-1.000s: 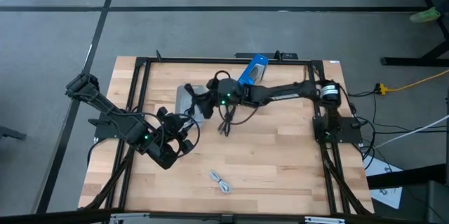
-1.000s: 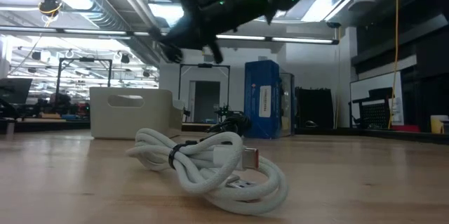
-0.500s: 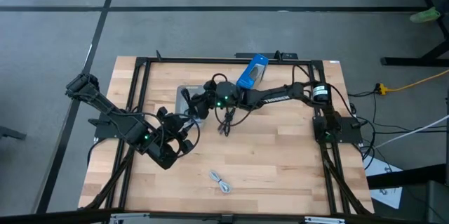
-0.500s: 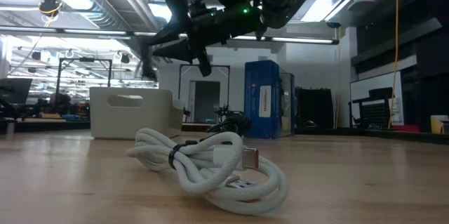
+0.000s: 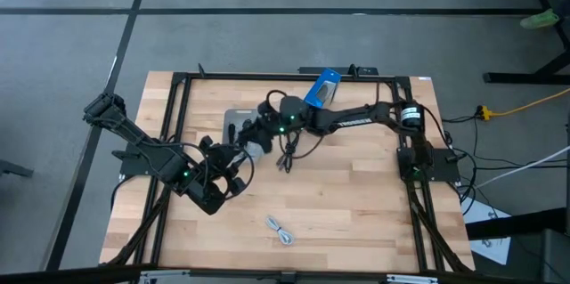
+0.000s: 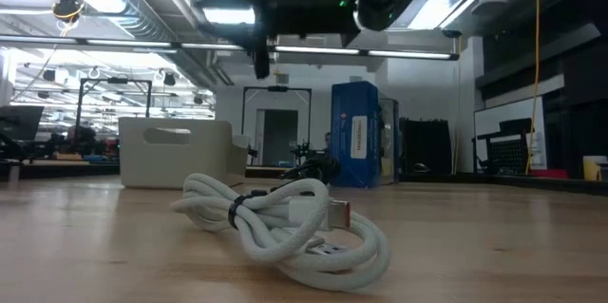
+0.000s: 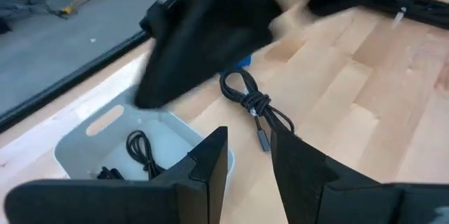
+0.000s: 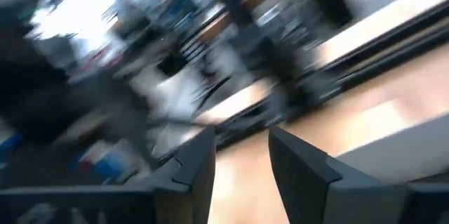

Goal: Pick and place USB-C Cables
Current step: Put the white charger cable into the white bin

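Cable [image 5: 289, 153] lies just beside right gripper [image 5: 252, 132].

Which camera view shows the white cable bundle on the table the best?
The low view: the white cable bundle lies close, coiled, its tie and plug end visible. The high view shows it only as a small light shape near the table's front edge. Neither wrist view shows it.

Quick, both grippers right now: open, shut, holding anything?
Left gripper: open, empty, near the bin.
Right gripper: open, nothing between its fingers, over the bin.
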